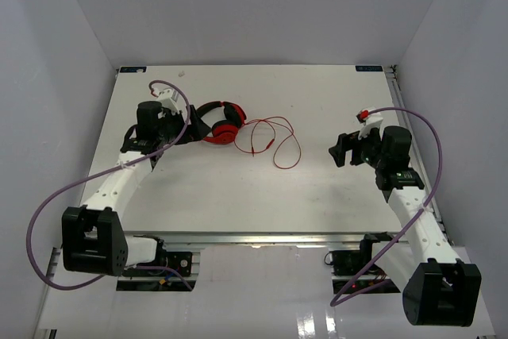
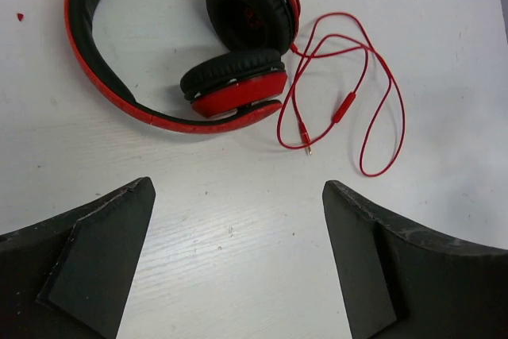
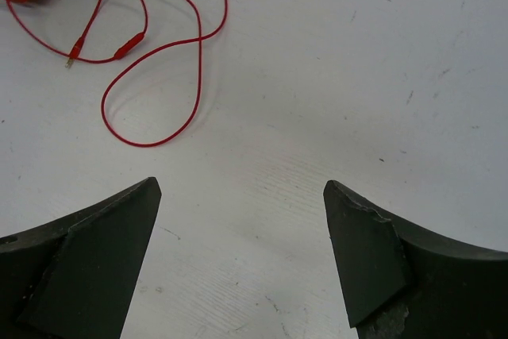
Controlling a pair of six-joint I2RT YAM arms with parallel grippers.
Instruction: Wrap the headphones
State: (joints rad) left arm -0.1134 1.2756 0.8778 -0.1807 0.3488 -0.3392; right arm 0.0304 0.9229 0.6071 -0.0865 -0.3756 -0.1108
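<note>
The red headphones (image 1: pixel 220 123) lie on the white table at the back left, cups folded in, black pads showing (image 2: pixel 238 77). Their thin red cord (image 1: pixel 274 142) runs loose in loops to the right, with its plug end (image 2: pixel 306 145) and inline remote (image 2: pixel 344 107) on the table. My left gripper (image 1: pixel 188 127) is open and empty, just left of the headband, jaws wide apart above bare table (image 2: pixel 238 196). My right gripper (image 1: pixel 340 150) is open and empty, right of the cord loop (image 3: pixel 151 77), not touching it.
Thick purple cables (image 1: pixel 48 212) arc from both arms, the right one (image 1: pixel 425 129) near the table's right edge. White walls enclose the table on three sides. A small red speck (image 2: pixel 20 17) lies left of the headband.
</note>
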